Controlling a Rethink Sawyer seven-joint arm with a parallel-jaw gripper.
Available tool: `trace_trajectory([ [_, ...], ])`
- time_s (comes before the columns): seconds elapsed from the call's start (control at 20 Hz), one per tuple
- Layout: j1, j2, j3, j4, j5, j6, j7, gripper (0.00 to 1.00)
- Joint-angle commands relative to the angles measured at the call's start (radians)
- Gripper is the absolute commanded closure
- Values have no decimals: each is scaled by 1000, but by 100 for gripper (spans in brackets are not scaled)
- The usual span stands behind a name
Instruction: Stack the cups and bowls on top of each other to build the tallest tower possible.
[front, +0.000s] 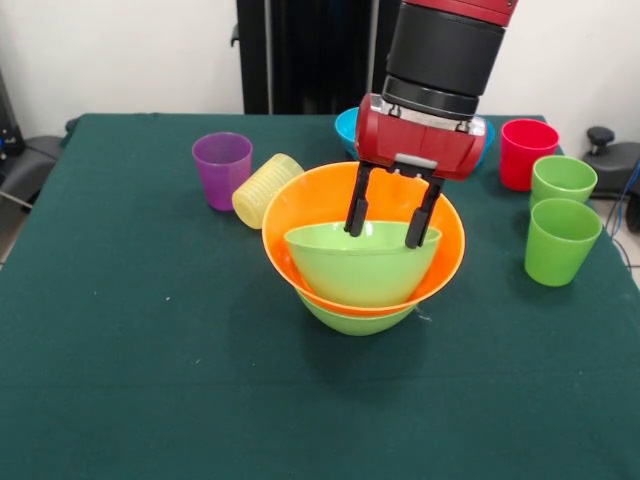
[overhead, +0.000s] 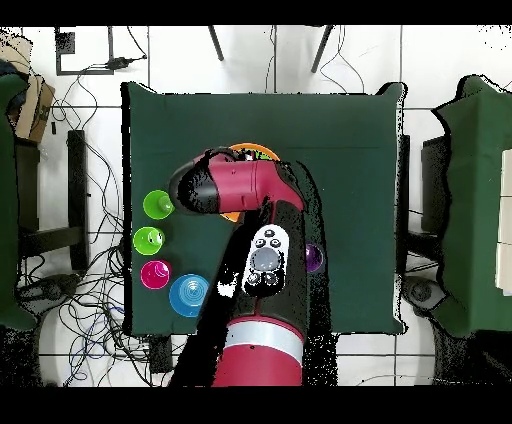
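- At the table's centre in the front view, the tower (front: 362, 262) stands as three nested bowls: a lime green bowl (front: 355, 320) at the bottom, the large orange bowl (front: 300, 215) in it, and a second lime green bowl (front: 362, 265) inside that, tilted away from the camera.
- The gripper (front: 391, 215) hangs over the top bowl, fingers spread, tips over its opening; contact cannot be confirmed.
- The purple cup (front: 222, 169) stands upright to the left; the ribbed pale yellow cup (front: 264, 189) lies on its side just beside it, against the orange bowl.
- The red cup (front: 526, 153) and two light green cups (front: 562, 181) (front: 560, 240) stand upright at the right; a blue bowl (front: 346, 128) shows behind the gripper.
- In the overhead view, the arm (overhead: 250, 200) covers most of the tower; only an orange rim (overhead: 252, 151) and a bit of green bowl show.
- Both green cups (overhead: 157, 205) (overhead: 148, 240), the red cup (overhead: 155, 273) and the blue bowl (overhead: 187, 294) line the left side; the purple cup (overhead: 315, 258) sits right of the arm.
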Motion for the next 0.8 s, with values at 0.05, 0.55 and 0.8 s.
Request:
trace_trajectory([
  [0.05, -25, 41, 77, 100, 14, -77, 155, 0],
  [0.55, -29, 95, 101, 60, 36, -126, 148, 0],
  [0.8, -25, 85, 99, 66, 42, -126, 143, 0],
])
